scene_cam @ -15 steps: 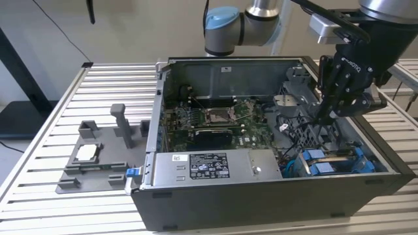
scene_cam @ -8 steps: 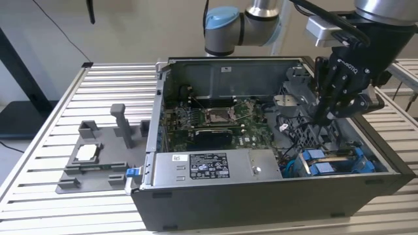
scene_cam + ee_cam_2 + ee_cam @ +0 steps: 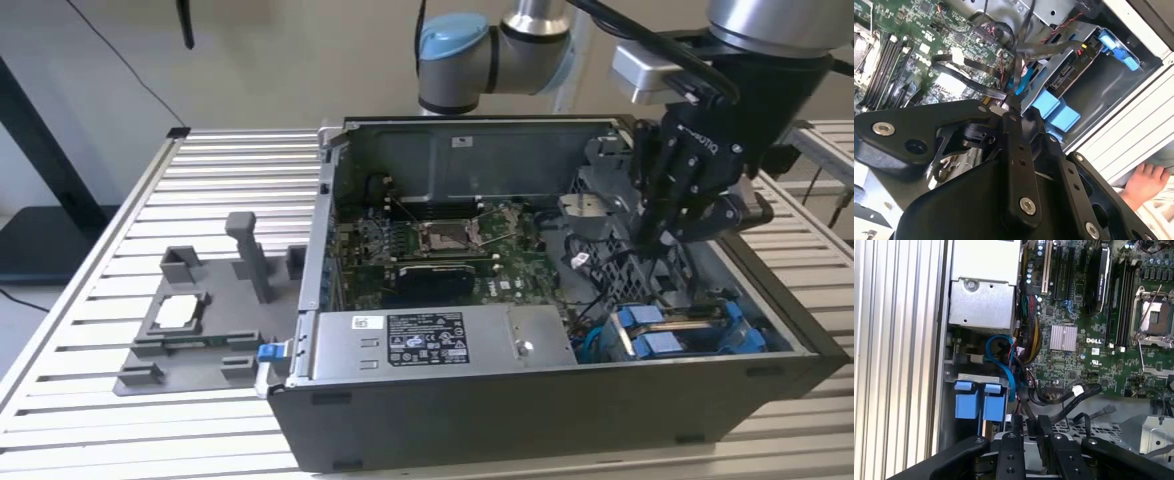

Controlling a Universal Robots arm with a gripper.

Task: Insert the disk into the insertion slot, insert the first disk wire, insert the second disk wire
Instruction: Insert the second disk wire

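The gripper (image 3: 657, 238) is hanging down inside the open computer case (image 3: 534, 425). The case is lying on a table (image 3: 214, 180) made of metal strips. The gripper is sitting over the spot between the green board (image 3: 400, 250) and the insertion slot (image 3: 1089, 31), on the exterior view's right side of the case. In the first wrist view its two fingers (image 3: 1045, 425) are standing almost together, with just a thin gap between them. The blue disk wire (image 3: 1010, 380) is curling down from beside the grey box (image 3: 985, 295) and running on beside the insertion slot, below the finger tips. In the second wrist view this wire is showing behind the tips. A flat black wire (image 3: 974, 82) is also ending just beside the tips, and I cannot tell if it is touching them. The disk (image 3: 1069, 75) is sitting inside the insertion slot, with its plug end facing the gripper. Two blue tabs (image 3: 1054, 111) are sticking out at the near end of the slot, close to the gripper. A person's hand (image 3: 1146, 182) is showing beyond the edge of the table strips, away from the case wall. At the exterior view's left a grey stand (image 3: 200, 330) is sitting on the table, well apart from the gripper.
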